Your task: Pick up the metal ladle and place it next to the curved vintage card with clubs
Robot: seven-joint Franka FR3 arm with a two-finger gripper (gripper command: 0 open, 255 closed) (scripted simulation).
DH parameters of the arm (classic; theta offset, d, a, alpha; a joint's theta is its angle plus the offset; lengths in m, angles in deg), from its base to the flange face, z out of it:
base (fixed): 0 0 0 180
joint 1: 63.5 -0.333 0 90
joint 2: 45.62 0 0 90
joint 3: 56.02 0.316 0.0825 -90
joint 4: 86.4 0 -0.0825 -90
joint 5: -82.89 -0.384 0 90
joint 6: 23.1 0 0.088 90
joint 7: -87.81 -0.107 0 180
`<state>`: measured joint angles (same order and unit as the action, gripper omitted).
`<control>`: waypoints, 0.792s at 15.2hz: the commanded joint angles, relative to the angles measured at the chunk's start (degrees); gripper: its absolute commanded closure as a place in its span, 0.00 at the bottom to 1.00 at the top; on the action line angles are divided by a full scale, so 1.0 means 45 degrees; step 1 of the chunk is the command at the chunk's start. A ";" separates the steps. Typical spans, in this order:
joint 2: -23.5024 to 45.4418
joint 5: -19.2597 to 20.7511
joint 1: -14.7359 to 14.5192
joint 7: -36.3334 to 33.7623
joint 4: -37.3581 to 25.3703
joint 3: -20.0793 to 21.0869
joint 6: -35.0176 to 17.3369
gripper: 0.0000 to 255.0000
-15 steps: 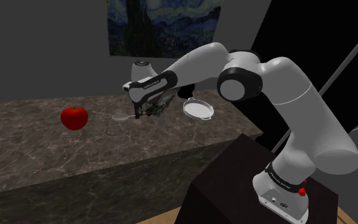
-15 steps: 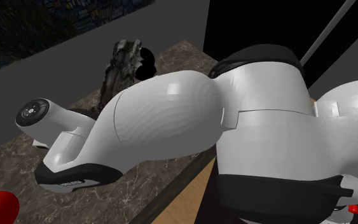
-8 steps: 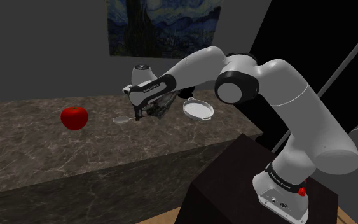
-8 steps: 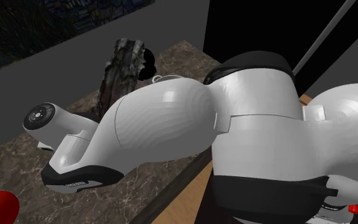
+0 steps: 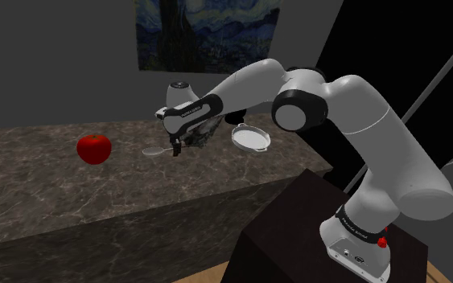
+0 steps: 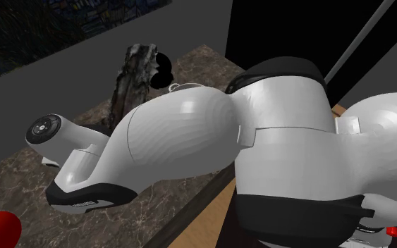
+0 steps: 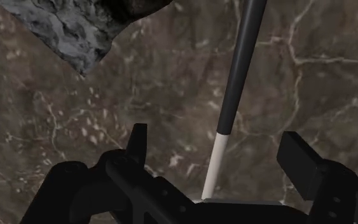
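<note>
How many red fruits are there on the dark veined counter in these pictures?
1. The red fruit sits on the counter, to the shoulder view's left of the ladle. The arm may hide others.

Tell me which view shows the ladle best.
The shoulder view: the ladle lies on the counter, bowl and handle both visible. The wrist view gives its handle up close, between the open gripper fingers.

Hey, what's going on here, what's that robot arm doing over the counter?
A white robot arm hovers low over a dark marble counter, above the ladle. Its gripper is open, one finger either side of the ladle's handle without touching it, so nothing is held yet. A red fruit and a white dish sit nearby.
</note>
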<state>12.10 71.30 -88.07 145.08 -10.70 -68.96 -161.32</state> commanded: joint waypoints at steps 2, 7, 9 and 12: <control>-0.0395 0.0034 -0.0071 -0.0008 0.0275 -0.0051 0.0125 0.00; -0.1435 0.0147 -0.0253 -0.0042 0.0896 -0.0201 0.0553 0.00; -0.1434 0.0148 -0.0253 -0.0042 0.0894 -0.0201 0.0554 0.00; -0.1434 0.0148 -0.0253 -0.0042 0.0894 -0.0201 0.0554 0.00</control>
<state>5.66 71.96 -89.21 144.89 -6.68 -69.87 -158.84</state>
